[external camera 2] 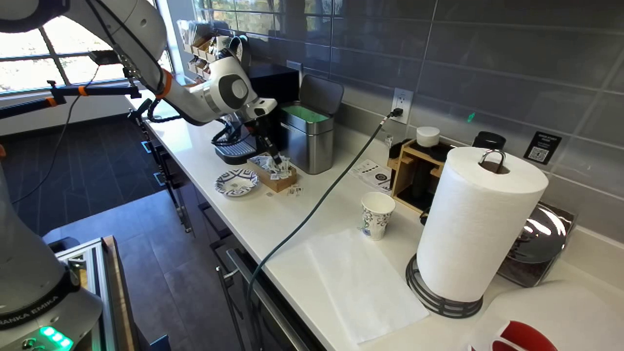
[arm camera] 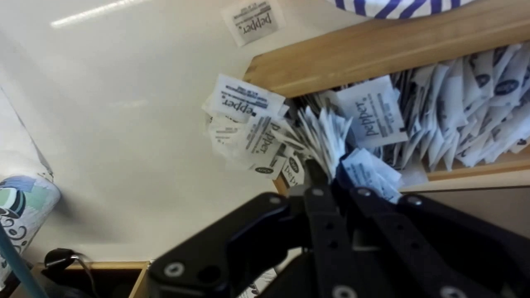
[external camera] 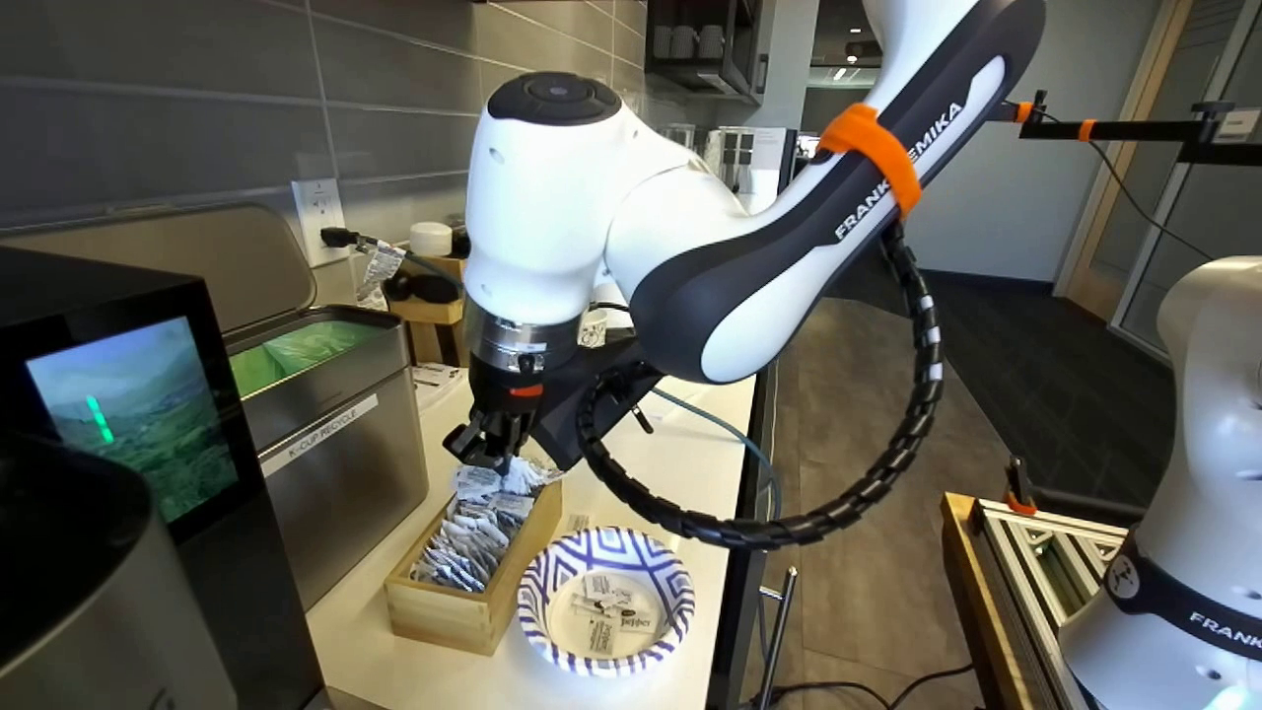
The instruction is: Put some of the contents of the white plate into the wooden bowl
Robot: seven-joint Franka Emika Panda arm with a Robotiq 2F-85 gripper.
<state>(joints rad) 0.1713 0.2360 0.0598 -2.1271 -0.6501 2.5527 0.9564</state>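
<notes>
One black Robotiq gripper (arm camera: 330, 176), close up in the wrist view, is pinching a bunch of pepper packets (arm camera: 326, 136) at one end of one rectangular wooden box (arm camera: 372, 54) holding too many more to count, while one blue-patterned white plate (external camera: 616, 550) is sitting just beside the box, carrying at least three.

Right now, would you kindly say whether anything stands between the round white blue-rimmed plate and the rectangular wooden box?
Nothing visible stands between the plate and the box; only the plate's raised rim and the box's low side probably need clearing.
</notes>
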